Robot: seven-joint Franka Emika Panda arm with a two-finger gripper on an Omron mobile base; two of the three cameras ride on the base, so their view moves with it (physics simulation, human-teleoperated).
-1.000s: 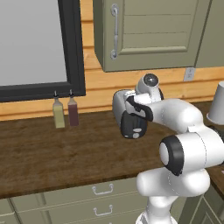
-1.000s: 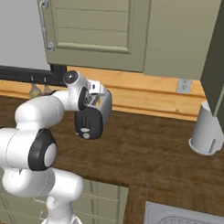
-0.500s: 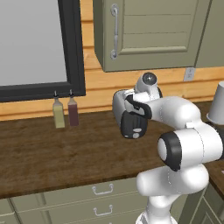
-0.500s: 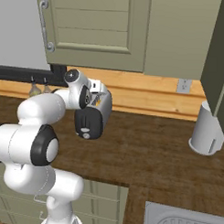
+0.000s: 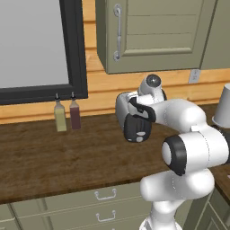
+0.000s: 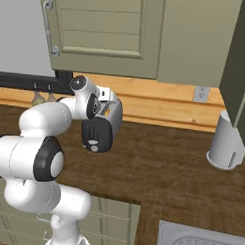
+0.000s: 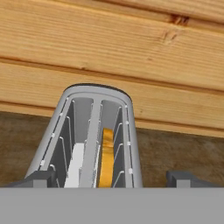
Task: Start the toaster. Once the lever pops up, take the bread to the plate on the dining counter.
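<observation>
The silver-white toaster (image 5: 128, 110) (image 6: 105, 119) stands on a brown counter against the wood-plank wall, its black end face and pale knob (image 5: 139, 138) turned toward me. My hand hovers right above it. In the hand view I look down into the toaster (image 7: 94, 131) slots. The bread (image 7: 106, 157) stands edge-on in the right slot, showing a golden edge. A pale strip lies low in the left slot. My gripper (image 7: 111, 178) is open, its fingertips (image 7: 40, 177) spread wide on either side of the toaster. The plate and the dining counter are out of view.
Two small bottles (image 5: 59, 117) (image 5: 74, 114) stand by the wall left of the toaster. A white cylinder (image 5: 223, 106) (image 6: 226, 141) stands to the right. A green wall cabinet (image 5: 157, 31) hangs overhead. A sink (image 6: 200, 242) lies at the front right; handled drawers (image 5: 105, 194) sit below the counter.
The arm has barely shifted above the toaster. The toaster, the bottles and the white cylinder stay in place.
</observation>
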